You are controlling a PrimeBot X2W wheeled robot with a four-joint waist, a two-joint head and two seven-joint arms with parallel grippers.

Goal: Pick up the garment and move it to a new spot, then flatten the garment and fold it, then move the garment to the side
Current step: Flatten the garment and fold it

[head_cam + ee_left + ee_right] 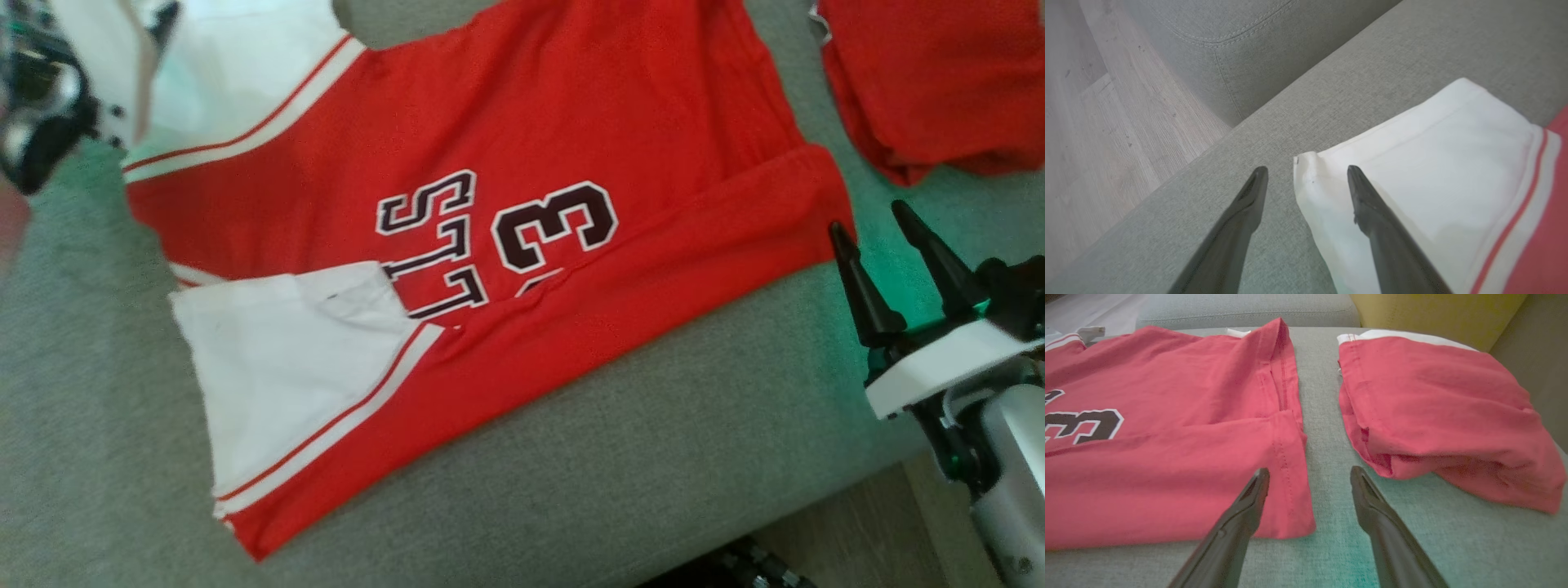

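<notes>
The garment (pixel 522 122) is a red jersey with white sleeves and dark lettering, lying on the grey sofa seat (pixel 571 474) with its near side folded over the front. In the left wrist view my left gripper (pixel 1307 169) is open. Its fingers straddle the corner of a white sleeve (pixel 1445 163) just above the seat, with nothing gripped. My right gripper (pixel 867 217) is open at the jersey's red hem corner (pixel 1290 498). In the right wrist view one finger of the right gripper (pixel 1309 470) is over the hem and the other over bare seat. A blurred part of my left arm (pixel 41 114) shows at the head view's top left.
A second red garment (pixel 939 82) lies folded to the right of the jersey, a narrow strip of seat between them (pixel 1318 416). Wooden floor (pixel 1106 122) runs past the seat's edge. Another grey cushion (pixel 1229 41) and a yellow one (pixel 1433 310) border the seat.
</notes>
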